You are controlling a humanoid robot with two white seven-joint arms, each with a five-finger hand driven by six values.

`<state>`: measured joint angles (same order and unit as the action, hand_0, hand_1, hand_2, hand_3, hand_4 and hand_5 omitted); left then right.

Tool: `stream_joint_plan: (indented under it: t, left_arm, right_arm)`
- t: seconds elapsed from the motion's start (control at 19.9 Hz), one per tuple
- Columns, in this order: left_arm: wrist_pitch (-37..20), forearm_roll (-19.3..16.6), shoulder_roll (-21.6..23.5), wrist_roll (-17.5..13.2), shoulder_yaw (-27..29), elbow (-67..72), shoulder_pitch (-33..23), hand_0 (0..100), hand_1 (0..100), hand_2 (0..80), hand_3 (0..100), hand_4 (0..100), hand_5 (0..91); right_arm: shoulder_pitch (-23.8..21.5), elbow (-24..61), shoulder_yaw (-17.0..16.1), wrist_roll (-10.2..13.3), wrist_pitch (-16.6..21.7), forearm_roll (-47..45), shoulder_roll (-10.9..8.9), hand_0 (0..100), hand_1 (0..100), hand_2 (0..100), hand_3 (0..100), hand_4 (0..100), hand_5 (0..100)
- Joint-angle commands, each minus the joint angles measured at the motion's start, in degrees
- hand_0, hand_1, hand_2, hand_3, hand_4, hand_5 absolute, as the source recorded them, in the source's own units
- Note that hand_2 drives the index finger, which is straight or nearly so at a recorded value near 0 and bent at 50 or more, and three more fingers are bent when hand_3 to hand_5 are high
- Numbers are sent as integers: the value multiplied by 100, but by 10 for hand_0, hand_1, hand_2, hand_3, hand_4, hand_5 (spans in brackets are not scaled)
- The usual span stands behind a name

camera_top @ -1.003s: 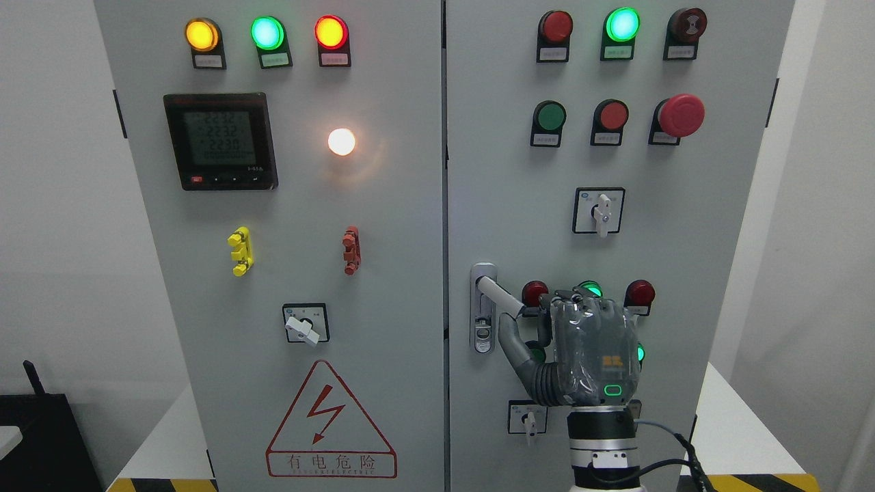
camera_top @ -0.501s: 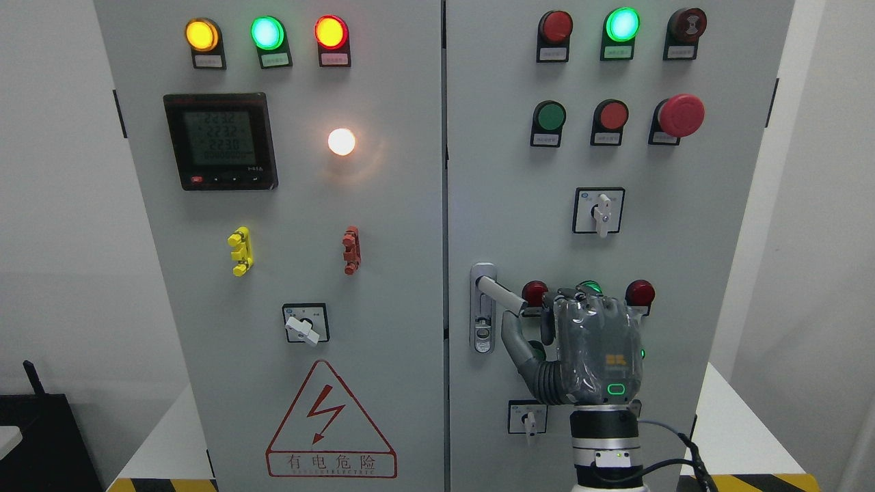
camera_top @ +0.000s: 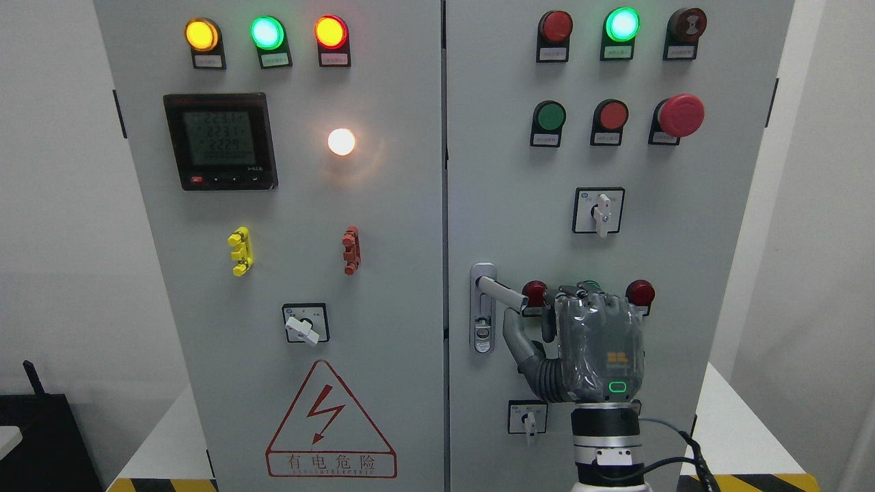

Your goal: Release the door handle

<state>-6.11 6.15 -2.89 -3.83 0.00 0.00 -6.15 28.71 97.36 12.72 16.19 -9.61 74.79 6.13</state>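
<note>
Not yet releasing: right hand (camera_top: 593, 345) sits at the free end of the door handle (camera_top: 502, 294) on the right cabinet door (camera_top: 519, 205), fingers curled; grip or mere contact, cannot tell. Pulling clear remains.

Head camera, level, near cabinet (camera_top: 437, 225)

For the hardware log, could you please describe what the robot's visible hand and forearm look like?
The right hand is dark grey under a glossy transparent cover, with segmented, ribbed fingers. Its back carries a small orange marking above a lit green oval ring. Below it sits a black wrist cuff, then a silver collar, with a grey and a black cable looping off to the right.
</note>
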Motion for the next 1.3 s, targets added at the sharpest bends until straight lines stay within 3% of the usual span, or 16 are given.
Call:
stream_joint_plan:
  t: [0.0,0.8,1.0,1.15,1.25]
  left_arm:
    - [4,0,-1,-4,-79,114,0,120,389,0,0,0,0]
    - [4,0,7,-4,-79,114,0,120,389,0,0,0,0]
    - [4,0,-1,-4,-79,114,0,120,389,0,0,0,0]
    - [4,0,7,-4,-79,114,0,120,389,0,0,0,0]
    - [4,0,-1,-4,-79,106,0,120,389,0,0,0,0]
  right_arm:
    - [29,12,-6,7,3,0,-7,435,506,961,1000,884,972]
    - [-15,12,46,16,29,-17,-7,429,511,960,1000,884,975]
    - [-173,64,64,183,64,-26,-16,435,507,963,1000,884,975]
    - [-532,248,29,279,248,-35,-217,442,505,947,1000,896,974]
    - [-831,380,-15,332,485,-105,-419,454,492,787,991,840,885]
